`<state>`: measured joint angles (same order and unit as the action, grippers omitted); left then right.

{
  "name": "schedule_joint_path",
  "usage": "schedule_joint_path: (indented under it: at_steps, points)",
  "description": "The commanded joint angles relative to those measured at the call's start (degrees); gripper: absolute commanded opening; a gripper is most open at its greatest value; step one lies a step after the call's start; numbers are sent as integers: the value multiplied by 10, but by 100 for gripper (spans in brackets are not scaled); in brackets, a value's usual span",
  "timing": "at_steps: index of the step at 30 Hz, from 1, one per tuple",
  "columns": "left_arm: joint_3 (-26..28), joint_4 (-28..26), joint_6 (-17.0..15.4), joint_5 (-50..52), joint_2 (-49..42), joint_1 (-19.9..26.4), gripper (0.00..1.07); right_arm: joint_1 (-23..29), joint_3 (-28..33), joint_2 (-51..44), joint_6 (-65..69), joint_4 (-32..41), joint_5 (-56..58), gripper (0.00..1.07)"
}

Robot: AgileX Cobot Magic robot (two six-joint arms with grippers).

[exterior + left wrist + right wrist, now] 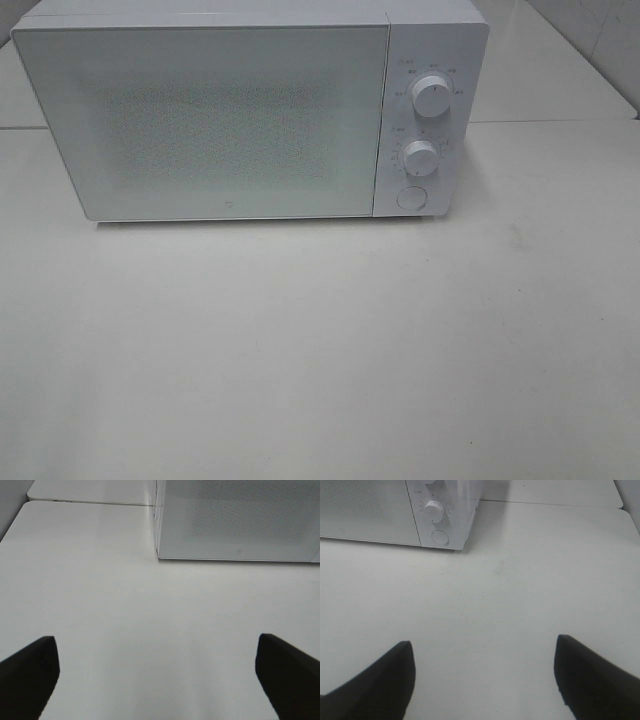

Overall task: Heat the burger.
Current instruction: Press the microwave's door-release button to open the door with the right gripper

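Observation:
The burger is out of view in every frame. A white microwave stands at the back of the white table with its door shut. Neither arm shows in the exterior high view. In the left wrist view my left gripper hovers over bare table in front of the microwave's left corner, its dark fingers far apart and nothing between them. My right gripper is likewise open over bare table, short of the microwave's control side.
The microwave's panel carries two round knobs and a round button below them. A seam between table sections runs behind the microwave. A second white tabletop lies beyond it.

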<state>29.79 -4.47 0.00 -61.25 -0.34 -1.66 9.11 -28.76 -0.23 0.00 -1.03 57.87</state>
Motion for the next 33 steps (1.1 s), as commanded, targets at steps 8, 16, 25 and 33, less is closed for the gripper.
schedule_joint_path:
  at_steps: [8,16,25,33]
  points:
    - [-1,-3,0,-1,-8,2,100,-5,2,-15,0,2,-10,76]
    - [-1,-3,0,-1,-8,2,100,-5,-5,-3,0,5,-16,76]
    - [-1,-3,0,-1,-8,2,100,-5,-18,92,0,7,-95,76]
    - [-1,-3,0,-1,-8,2,100,-5,-18,166,0,7,-171,76]
